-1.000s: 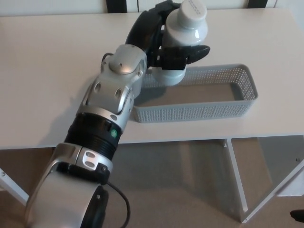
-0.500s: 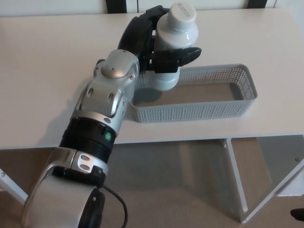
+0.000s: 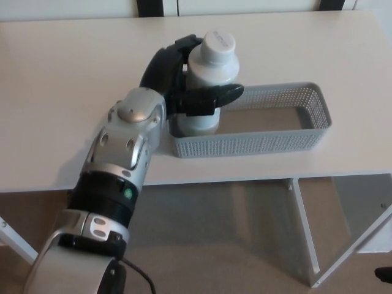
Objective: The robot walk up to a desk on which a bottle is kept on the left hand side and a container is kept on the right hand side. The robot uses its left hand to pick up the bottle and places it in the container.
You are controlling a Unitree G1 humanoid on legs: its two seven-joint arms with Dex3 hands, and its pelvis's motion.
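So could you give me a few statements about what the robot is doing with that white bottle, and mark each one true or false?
1. The left hand is closed around the white bottle. True.
2. The bottle lies flat on the desk. False: it is upright, its base down inside the basket.
3. The bottle is at the basket's left end. True.
4. The bottle's cap is off. False: the white cap is on.
5. The right hand is holding the basket. False: no right hand shows.
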